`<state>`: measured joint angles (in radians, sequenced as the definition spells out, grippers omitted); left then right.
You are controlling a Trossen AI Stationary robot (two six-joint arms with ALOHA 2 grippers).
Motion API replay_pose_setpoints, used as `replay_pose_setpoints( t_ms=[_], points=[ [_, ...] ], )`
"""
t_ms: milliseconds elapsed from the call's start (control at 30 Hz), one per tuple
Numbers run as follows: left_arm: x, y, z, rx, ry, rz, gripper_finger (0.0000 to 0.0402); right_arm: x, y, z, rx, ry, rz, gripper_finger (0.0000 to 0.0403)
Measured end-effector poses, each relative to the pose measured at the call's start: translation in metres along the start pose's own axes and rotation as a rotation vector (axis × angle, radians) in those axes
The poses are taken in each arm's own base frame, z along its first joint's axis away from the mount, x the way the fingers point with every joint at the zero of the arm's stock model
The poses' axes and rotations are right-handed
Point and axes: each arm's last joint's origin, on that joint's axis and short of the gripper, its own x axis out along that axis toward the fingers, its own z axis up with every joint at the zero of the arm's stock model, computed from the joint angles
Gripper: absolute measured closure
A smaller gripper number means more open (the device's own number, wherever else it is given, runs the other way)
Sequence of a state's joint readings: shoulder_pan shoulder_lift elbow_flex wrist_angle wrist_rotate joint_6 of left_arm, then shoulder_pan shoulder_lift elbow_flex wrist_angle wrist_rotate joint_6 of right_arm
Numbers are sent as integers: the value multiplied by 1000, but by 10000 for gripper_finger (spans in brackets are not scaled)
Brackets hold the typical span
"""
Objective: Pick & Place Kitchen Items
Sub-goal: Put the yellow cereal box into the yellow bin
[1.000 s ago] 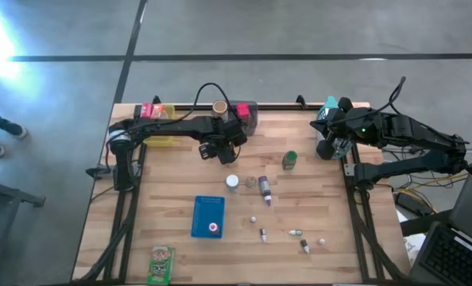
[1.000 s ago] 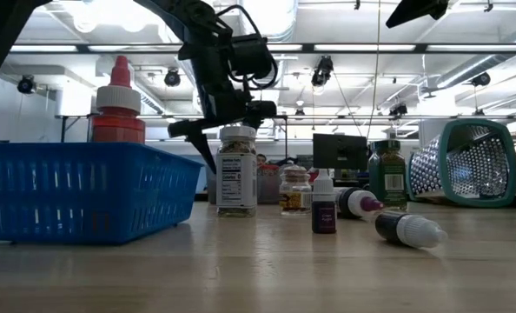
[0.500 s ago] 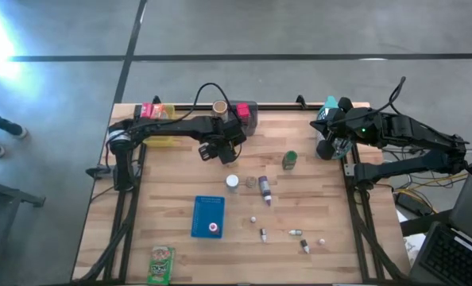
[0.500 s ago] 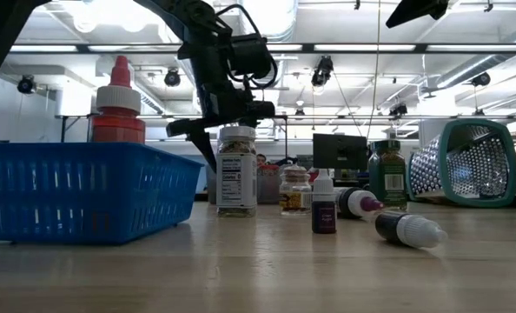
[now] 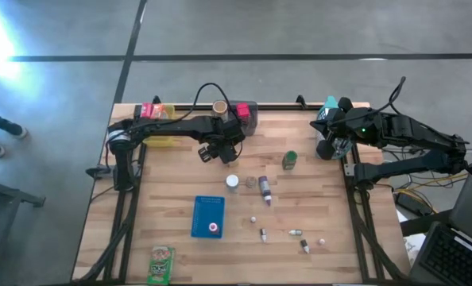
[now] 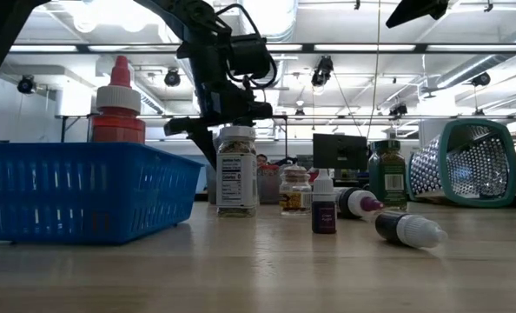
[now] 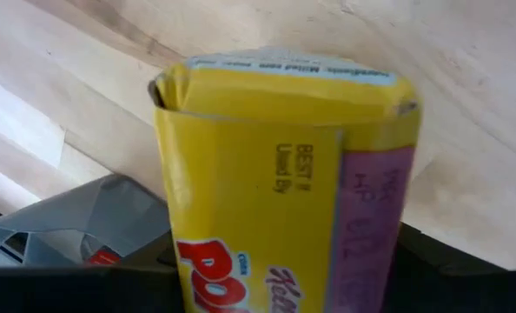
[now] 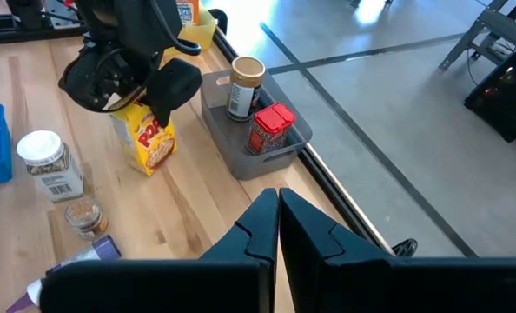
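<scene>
Kitchen items are what we are sorting, and most of them are not yet put away. We have our left gripper over a yellow box standing upright on the table, just at 7 o'clock of the grey bin; our fingers flank the box, but we cannot tell whether they already grip it. In the grey bin we already see a brown jar and a red-lidded jar, which we judge as placed. The blue tray near 6 o'clock holds a red-capped bottle. Left on the boards are a white-lidded jar, a green can, a purple-labelled bottle, several tiny bottles toward 5 o'clock and a green packet at 7 o'clock. Our right gripper waits clenched and empty at 3 o'clock.
</scene>
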<state>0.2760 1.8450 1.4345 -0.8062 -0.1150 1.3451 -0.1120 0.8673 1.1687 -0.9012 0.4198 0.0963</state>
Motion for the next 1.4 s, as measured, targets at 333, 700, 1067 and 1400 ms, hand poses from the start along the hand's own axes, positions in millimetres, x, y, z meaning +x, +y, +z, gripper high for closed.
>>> replay_pose_setpoints(
  t_ms=[333,700,1067,1400],
  points=[
    [-9,2,-1,-96,4,-29,206,0,0,0,-2,0,0,394],
    [-29,-4,-9,-377,100,-67,214,0,0,0,0,0,0,394],
    [-76,-29,-23,-541,162,-140,221,0,0,0,-2,0,0,394],
    [-137,-54,-59,-719,135,-27,220,0,0,0,0,0,0,394]
  ],
)
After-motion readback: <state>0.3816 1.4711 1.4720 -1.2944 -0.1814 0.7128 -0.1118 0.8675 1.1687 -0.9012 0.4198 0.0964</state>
